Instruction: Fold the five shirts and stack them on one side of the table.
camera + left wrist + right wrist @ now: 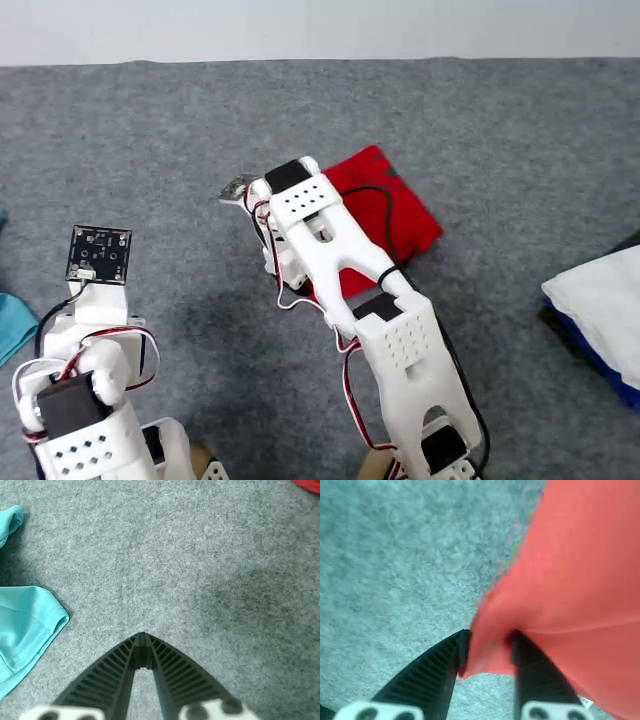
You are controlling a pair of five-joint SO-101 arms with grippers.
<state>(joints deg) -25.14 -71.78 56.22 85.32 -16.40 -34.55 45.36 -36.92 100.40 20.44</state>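
A red shirt point(385, 215) lies partly folded on the grey table, near the middle. My right gripper point(490, 639) is closing on a bunched edge of this red shirt point(570, 570), and the cloth rises between the two black fingers. From above, the right gripper point(240, 190) sits at the shirt's left side. My left gripper point(144, 639) is shut on nothing and hangs over bare grey table at the near left. A teal shirt point(22, 627) lies beside it, and its edge shows at the table's left border point(10, 325).
At the right edge lies a stack with a white shirt point(605, 300) on top of a blue one point(600, 365) and a dark one under them. Grey felt table point(180, 130) stretches open at the back and between the arms.
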